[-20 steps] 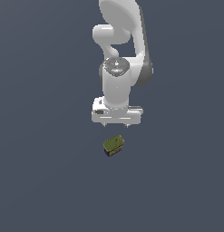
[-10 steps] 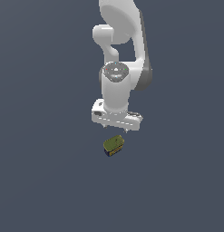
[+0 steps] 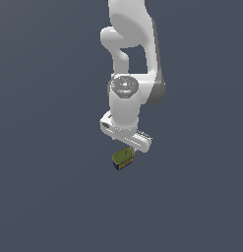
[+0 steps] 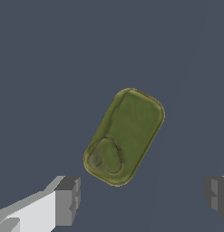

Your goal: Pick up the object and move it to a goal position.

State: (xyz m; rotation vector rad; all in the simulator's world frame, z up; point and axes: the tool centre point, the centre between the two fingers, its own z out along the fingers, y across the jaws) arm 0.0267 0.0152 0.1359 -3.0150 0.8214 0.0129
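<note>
- Tin (image 3: 123,158): lies flat on the dark worktop (image 3: 49,187), just below centre of the exterior frame; olive-yellow top with an oval tab, blue side.
- Claw (image 4: 143,199): spread wide, holding nothing; both fingers (image 4: 68,200) apart from the tin.
- Arm (image 3: 126,98): white, directly above the tin.
</note>
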